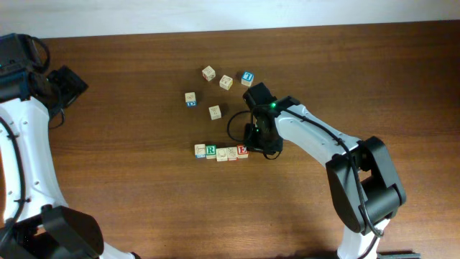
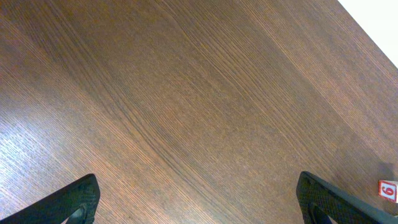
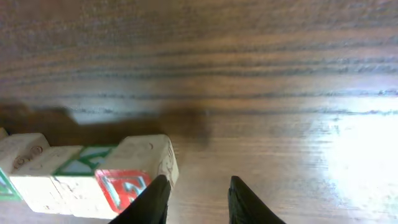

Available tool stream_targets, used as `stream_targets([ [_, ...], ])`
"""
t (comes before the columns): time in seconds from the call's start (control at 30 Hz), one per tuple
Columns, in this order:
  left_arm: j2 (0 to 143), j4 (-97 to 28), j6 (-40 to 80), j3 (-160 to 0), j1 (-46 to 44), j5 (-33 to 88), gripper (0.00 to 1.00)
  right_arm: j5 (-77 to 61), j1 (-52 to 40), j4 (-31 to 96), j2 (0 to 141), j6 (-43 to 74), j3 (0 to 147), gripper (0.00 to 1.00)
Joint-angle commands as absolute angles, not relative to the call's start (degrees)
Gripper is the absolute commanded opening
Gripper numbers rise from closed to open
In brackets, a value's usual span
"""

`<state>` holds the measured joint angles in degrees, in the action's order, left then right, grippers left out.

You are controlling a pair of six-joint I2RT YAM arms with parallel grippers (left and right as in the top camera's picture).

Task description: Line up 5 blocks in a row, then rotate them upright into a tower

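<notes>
Right wrist view: right hand (image 3: 196, 202) narrow, empty, red-faced block (image 3: 124, 186) just beside it; overhead hides gap. Left hand (image 2: 199, 202) wide above desk (image 2: 186, 93).

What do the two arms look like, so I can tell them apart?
Both have white links, black joints and black jaws. The right arm shows a green light near its wrist and a looping black cable; the left arm shows no light.
</notes>
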<state>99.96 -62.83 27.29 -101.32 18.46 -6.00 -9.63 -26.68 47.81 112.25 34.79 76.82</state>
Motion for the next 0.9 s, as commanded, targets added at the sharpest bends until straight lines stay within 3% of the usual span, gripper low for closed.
stream_targets([
  [0.0,99.61,-62.85,27.81,-102.08,18.55,-5.82,0.99,-8.69,-27.18,50.76,112.81,30.65,81.23,0.33],
  [0.2,99.61,-62.85,27.79,-102.08,18.55,-5.85,0.99,-6.20,-28.14,53.15,112.81,27.09,89.91,0.41],
  [0.57,99.61,-62.85,27.79,-102.08,18.55,-5.85,0.99,-6.85,-34.50,35.46,117.71,25.98,91.20,0.39],
  [0.87,99.61,-62.87,27.81,-102.08,18.55,-5.85,0.99,-6.22,-37.50,32.91,122.87,25.96,91.20,0.39],
])
